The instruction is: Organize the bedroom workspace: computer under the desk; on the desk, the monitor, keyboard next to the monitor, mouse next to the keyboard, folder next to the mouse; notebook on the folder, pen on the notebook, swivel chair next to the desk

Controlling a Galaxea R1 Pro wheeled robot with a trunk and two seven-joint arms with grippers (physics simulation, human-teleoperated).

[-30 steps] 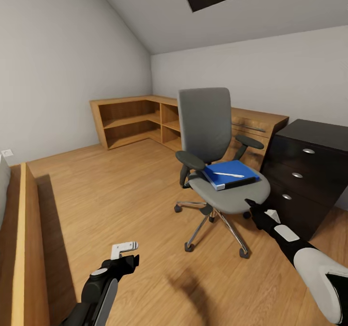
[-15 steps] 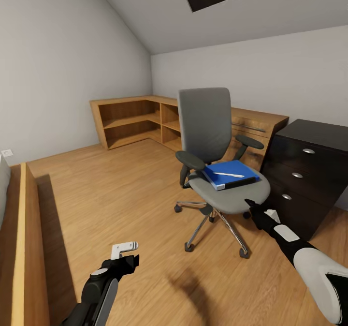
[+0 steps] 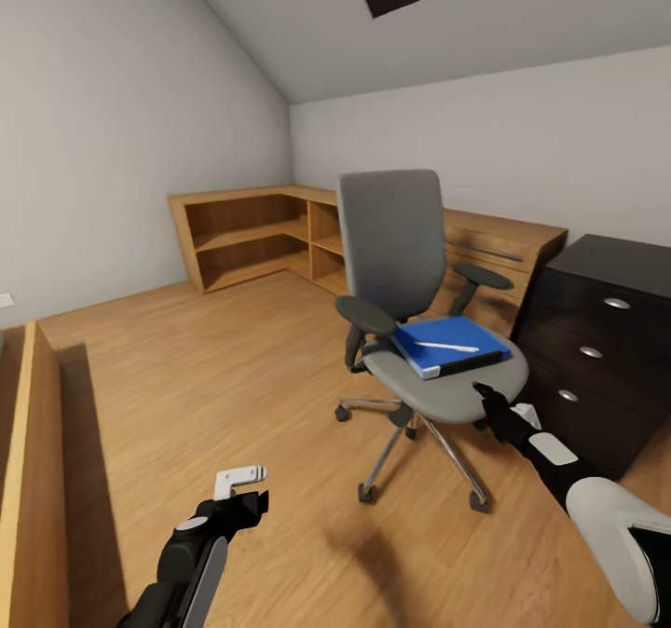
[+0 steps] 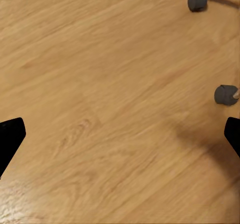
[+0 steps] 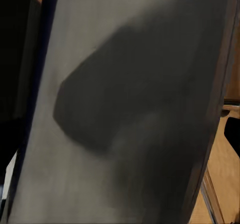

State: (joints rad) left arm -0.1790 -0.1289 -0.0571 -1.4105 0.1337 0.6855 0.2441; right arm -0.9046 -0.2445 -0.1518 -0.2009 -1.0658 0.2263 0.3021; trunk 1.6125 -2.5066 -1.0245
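The swivel chair [image 3: 396, 237] stands mid-room, grey seat and back, chrome base. On its seat lies the blue folder [image 3: 466, 334], and the thin white pen [image 3: 445, 347] rests on top of it. My right gripper [image 3: 483, 393] is at the seat's front edge, just short of the folder; the grey seat [image 5: 125, 59] looms close in the right wrist view, and the jaws look open. My left gripper [image 3: 253, 486] hangs open low over the floor. The desk's black drawer unit [image 3: 596, 353] stands right of the chair. The computer, monitor, keyboard, mouse and notebook are out of view.
A light wooden shelf unit [image 3: 252, 232] runs along the far walls behind the chair. A wooden bed frame edge [image 3: 37, 442] borders the left. Two chair casters [image 4: 225, 94] sit on the wooden floor [image 4: 100, 109] near my left gripper. The ceiling slopes down toward the back wall.
The whole picture has shifted a little: the camera moved, and the chair and drawer unit sit slightly closer and lower right. Both arms hold the same pose.
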